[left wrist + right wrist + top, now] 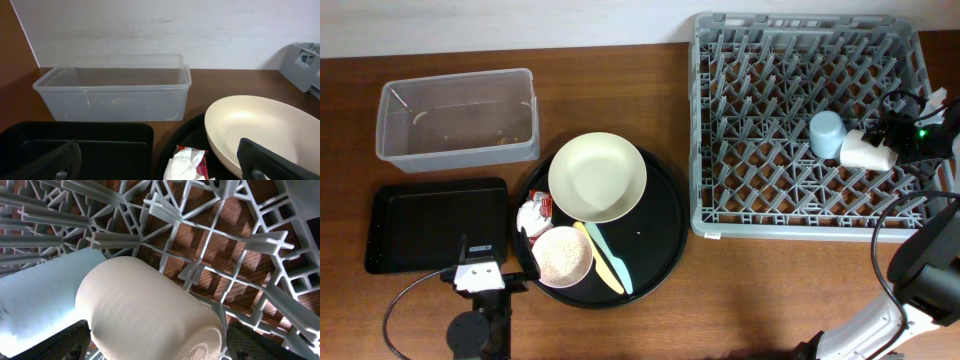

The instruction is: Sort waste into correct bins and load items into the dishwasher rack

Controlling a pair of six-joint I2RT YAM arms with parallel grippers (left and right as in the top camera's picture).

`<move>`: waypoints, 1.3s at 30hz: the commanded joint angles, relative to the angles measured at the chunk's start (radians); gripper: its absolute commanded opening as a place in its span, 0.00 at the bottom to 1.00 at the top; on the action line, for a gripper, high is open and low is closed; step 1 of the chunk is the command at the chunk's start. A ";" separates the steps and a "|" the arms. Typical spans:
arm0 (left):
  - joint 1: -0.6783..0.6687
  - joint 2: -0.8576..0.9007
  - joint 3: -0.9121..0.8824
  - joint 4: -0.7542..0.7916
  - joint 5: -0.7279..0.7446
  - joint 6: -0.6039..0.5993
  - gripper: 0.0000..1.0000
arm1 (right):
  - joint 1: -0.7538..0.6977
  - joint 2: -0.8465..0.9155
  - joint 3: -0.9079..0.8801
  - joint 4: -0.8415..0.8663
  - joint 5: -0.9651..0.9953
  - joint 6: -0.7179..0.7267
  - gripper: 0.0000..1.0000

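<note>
Wood-grain table [620, 80] meets a white wall [150, 25]. The grey dishwasher rack [720, 200] holds a light blue cup [826, 130] and a white cup [865, 150], touching. The round black tray [660, 230] carries a cream plate [597, 177], a white bowl [564, 285] of rice grains [563, 255], a yellow utensil [600, 265], a pale green utensil [612, 258] and a crumpled wrapper [187, 160]. A clear tub [460, 145] sits beside a shallow black tray [430, 225]. The left gripper [162, 162] gapes wide with nothing in it. The right gripper [155, 342] straddles the white cup; whether it grips, I cannot tell.
</note>
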 commanded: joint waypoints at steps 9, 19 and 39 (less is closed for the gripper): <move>-0.002 -0.004 -0.001 -0.008 0.011 0.008 0.99 | -0.032 0.007 0.000 -0.042 -0.156 -0.080 0.79; -0.002 -0.004 -0.001 -0.008 0.011 0.008 0.99 | -0.130 0.007 0.000 -0.050 -0.220 -0.146 0.81; -0.002 -0.004 -0.001 -0.008 0.011 0.008 0.99 | -0.139 0.121 0.000 -0.014 -0.324 -0.174 0.66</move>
